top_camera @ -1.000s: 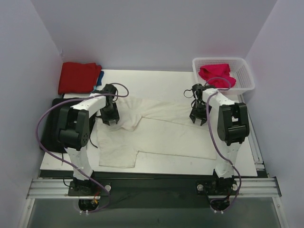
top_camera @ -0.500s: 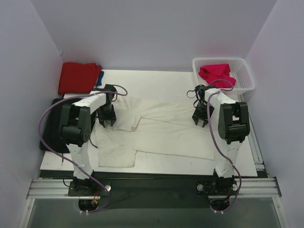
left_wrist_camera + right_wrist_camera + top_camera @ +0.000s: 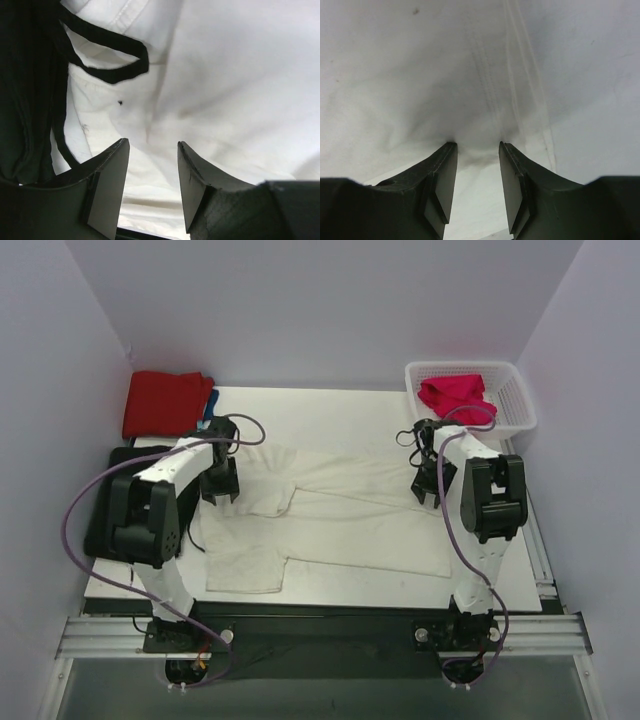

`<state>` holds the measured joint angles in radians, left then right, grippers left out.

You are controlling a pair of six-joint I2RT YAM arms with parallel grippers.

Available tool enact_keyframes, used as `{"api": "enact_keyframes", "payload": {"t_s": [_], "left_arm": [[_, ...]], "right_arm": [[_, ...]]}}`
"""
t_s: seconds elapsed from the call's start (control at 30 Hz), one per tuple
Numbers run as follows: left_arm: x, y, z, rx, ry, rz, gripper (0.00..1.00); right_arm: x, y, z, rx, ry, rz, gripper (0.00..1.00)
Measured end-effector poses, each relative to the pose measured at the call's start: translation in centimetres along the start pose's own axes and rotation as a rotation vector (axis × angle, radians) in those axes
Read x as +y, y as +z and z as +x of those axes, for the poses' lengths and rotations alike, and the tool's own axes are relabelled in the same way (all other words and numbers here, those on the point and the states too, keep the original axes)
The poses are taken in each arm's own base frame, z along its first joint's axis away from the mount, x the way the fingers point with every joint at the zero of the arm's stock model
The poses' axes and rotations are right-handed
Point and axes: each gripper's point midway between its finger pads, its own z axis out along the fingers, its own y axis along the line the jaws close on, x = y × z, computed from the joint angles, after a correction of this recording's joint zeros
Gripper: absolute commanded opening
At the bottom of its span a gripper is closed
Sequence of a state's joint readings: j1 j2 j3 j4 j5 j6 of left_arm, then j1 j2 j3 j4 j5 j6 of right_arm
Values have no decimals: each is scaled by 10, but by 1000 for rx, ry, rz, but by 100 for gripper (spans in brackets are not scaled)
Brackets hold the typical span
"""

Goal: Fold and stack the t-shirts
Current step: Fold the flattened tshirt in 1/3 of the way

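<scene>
Cloth of the cream-white t-shirt is lying half-folded across the worktop, each tool part open: left tool near the collar, right tool at the hem. Grips are looking shallow, so either edge is risking slipping free and skewing the fold.

A blue shirt is mostly hidden beneath the red shirt.

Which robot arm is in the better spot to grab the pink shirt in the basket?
Right. Its pincer sits at the white shirt's basket-side edge, just below the basket holding the pink shirt. The left pincer is across the table.
</scene>
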<state>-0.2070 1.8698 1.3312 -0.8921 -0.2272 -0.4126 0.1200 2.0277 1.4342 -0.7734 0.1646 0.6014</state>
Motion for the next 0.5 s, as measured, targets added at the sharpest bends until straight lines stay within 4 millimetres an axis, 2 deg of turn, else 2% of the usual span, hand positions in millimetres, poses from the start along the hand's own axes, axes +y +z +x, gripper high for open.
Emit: {"api": "enact_keyframes", "payload": {"t_s": [0.13, 0.27, 0.37, 0.5], "left_arm": [[-10, -36, -11, -102, -13, 124, 55], [-13, -63, -13, -163, -30, 199, 54], [-10, -63, 8, -137, -49, 219, 53], [2, -55, 61, -44, -82, 222, 51]], "right_arm": [[-7, -7, -6, -39, 7, 17, 39], [-15, -31, -9, -109, 22, -4, 40], [-24, -51, -3, -159, 27, -23, 41], [-27, -66, 16, -204, -11, -40, 42]]}}
